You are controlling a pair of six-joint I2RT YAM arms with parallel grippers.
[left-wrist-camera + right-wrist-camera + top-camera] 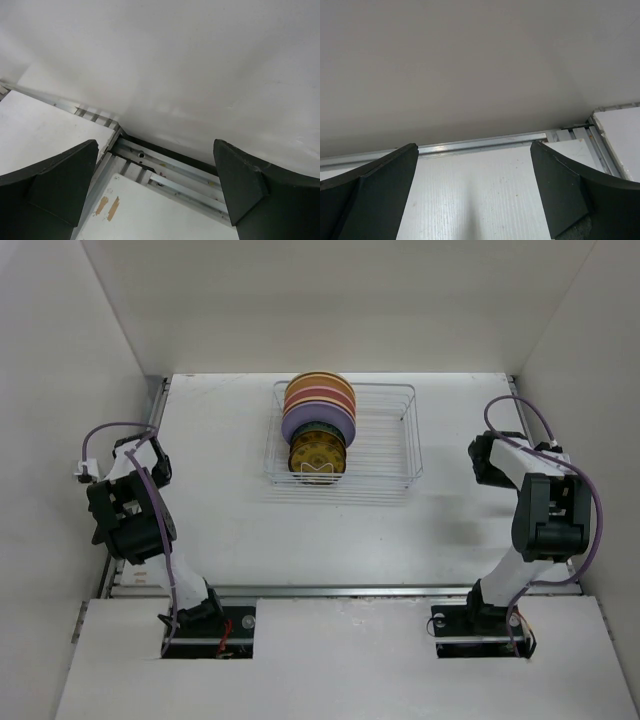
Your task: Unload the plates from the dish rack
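Top external view: the plates [318,420] stand on edge in the dish rack [390,435], upper centre of frame. Probably stiff, slick, breakable; pinch an exposed top rim. Left pincer [155,187] and right pincer [472,190] gape empty.

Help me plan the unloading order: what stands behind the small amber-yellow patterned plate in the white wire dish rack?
A dark blue-green plate, then a lavender plate, a pink plate and a cream plate. Only their upper rims show; their faces and the exact count are hidden.
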